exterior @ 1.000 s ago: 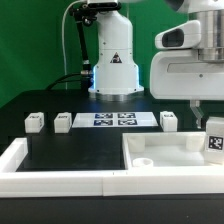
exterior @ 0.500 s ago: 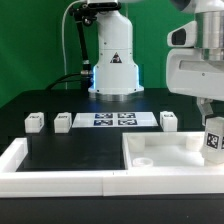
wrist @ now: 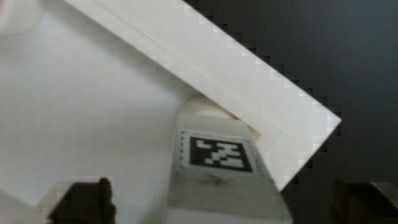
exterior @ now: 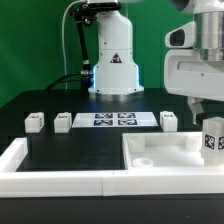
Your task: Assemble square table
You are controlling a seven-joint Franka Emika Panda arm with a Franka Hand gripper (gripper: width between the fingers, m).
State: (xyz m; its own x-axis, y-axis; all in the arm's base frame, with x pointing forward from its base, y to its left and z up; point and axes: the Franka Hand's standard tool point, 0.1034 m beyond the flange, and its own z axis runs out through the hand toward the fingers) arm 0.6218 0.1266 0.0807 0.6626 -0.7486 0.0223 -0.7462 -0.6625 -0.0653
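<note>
While three legs lie loose on the tabletop, a fourth leg stands upright at a corner of the slab — perhaps seated there — under the claw, whose fingers are spread, so most assembly remains.

Under the pincer: an upright tagged leg at the tabletop's corner blocks descent.
Toward the exterior view's left, near: another leg.
Farther that way: bare black table, passable, edged by a white rail.
</note>
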